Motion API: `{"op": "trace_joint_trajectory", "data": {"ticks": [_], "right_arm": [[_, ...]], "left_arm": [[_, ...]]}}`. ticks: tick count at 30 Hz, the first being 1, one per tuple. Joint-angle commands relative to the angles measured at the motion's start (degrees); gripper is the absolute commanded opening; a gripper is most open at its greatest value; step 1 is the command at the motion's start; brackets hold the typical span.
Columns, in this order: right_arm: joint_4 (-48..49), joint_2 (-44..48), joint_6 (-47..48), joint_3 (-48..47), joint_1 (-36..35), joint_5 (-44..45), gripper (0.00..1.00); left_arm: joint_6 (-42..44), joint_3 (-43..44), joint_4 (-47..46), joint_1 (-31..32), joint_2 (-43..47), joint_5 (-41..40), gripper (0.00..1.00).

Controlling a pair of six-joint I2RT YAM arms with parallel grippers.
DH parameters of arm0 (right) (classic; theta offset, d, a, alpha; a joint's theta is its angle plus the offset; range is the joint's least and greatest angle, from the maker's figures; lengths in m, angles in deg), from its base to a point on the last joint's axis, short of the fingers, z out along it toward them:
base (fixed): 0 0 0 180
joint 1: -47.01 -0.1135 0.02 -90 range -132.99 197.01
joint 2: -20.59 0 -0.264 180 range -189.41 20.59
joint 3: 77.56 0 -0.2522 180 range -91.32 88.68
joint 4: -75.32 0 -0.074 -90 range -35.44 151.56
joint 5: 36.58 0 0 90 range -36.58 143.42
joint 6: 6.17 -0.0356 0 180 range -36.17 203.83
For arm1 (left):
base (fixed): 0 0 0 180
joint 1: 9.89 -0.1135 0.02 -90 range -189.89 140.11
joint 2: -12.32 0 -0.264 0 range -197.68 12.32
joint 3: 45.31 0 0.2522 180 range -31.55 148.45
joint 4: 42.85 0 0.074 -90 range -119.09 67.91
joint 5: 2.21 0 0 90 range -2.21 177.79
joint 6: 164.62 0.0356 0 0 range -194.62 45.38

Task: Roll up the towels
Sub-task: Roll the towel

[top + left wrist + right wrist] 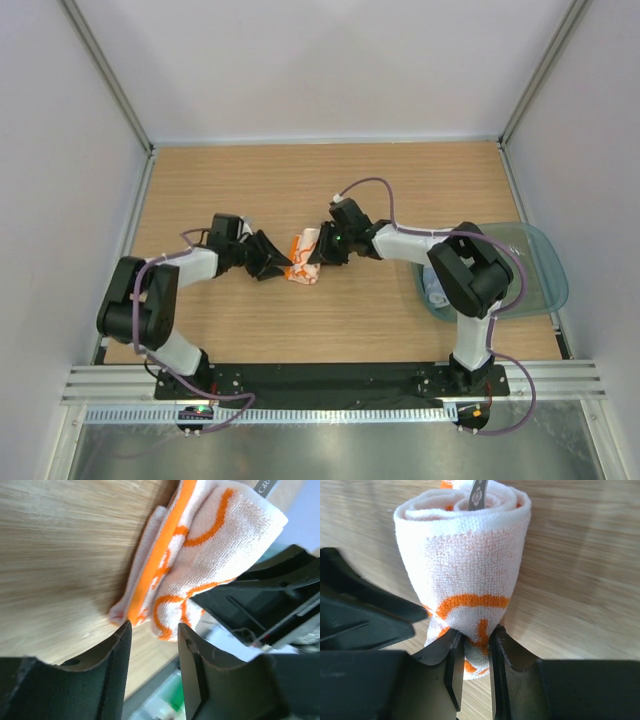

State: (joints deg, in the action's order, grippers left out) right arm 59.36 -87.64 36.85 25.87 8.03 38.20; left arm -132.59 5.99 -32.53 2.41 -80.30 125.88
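The white towel with the orange pattern lies rolled on the wooden table between my two grippers. In the right wrist view its roll stands ahead of me, and my right gripper is shut on its near end. My left gripper is open, with nothing between its fingers; the towel's folded edge lies just past its tips. From above, the left gripper sits at the towel's left side and the right gripper at its right. A pale grey-blue towel lies in the tray, partly hidden by my right arm.
A translucent teal tray sits at the table's right edge, behind my right arm's elbow. White walls with metal posts close in the table on three sides. A black mounting plate runs along the near edge.
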Motion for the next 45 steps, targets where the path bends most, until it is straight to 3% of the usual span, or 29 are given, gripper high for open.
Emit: {"op": "trace_joint_trajectory", "data": {"ticks": [1,11,22,25,30,34,38,45], "right_arm": [[-18.0,1.9,4.1,-4.6,-1.5,7.0,0.25],[-28.8,-1.6,5.0,-14.3,-3.9,9.2,0.27],[-31.7,-3.2,5.2,-17.7,-5.1,9.2,0.30],[-31.7,-3.1,5.3,-17.6,-5.1,8.8,0.30],[-32.0,-3.0,5.8,-17.6,-5.1,8.0,0.34],[-32.5,-2.5,6.3,-17.8,-5.1,7.8,0.44],[-34.2,-1.3,7.3,-18.5,-5.1,9.6,0.62],[-32.1,6.5,8.4,-15.8,-2.9,11.5,0.75]], "left_arm": [[9.3,3.8,15.1,3.9,5.6,-13.2,0.44],[15.0,6.8,19.4,18.4,15.7,-35.2,0.45],[16.2,8.0,13.3,24.3,8.1,-36.3,0.45],[16.0,7.5,11.2,24.3,5.0,-36.0,0.36],[16.1,7.7,10.5,24.3,2.2,-36.8,0.11],[16.2,7.6,9.7,24.2,1.0,-36.7,0.05],[16.0,7.1,9.1,23.7,0.4,-35.4,0.04],[14.9,5.7,7.5,21.2,-0.5,-31.8,0.03]]}}
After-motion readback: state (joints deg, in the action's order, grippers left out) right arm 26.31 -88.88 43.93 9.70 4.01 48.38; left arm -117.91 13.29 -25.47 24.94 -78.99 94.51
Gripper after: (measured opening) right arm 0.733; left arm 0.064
